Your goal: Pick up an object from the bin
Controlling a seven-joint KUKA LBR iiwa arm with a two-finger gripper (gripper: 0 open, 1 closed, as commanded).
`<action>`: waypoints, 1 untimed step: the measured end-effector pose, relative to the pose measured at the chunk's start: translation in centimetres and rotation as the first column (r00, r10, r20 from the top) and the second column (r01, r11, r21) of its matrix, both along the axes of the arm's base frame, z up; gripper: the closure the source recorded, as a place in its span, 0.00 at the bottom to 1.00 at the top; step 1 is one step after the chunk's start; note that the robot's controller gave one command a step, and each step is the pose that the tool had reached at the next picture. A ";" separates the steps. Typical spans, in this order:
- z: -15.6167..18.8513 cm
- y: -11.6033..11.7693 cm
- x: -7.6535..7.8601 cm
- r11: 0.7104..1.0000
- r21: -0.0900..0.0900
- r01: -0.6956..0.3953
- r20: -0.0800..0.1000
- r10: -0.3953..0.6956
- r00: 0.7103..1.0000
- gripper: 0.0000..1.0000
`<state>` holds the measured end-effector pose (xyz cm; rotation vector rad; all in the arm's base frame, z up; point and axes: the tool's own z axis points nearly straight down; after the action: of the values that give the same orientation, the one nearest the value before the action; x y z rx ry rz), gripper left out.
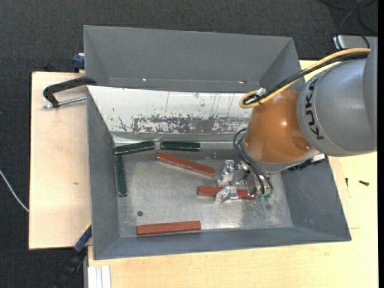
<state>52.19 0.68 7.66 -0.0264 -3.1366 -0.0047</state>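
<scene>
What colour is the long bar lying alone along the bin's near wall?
Reddish-brown. The bar shows best in the camera view.

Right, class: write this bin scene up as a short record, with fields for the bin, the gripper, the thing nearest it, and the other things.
bin: grey metal bin
gripper: gripper, low in the bin's right part
nearest thing: short red bar, flat on the floor, its right end under the gripper
other red: slanted red bar mid-bin; long red bar by the near wall
green: back green bar; corner green bar; left green bar
held: cannot tell
</scene>
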 end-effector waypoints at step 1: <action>0.0 0.0 0.0 1.000 0.000 0.000 0.000 0.000 1.000 1.00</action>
<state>52.19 0.68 7.66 -0.0270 -3.1366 -0.0049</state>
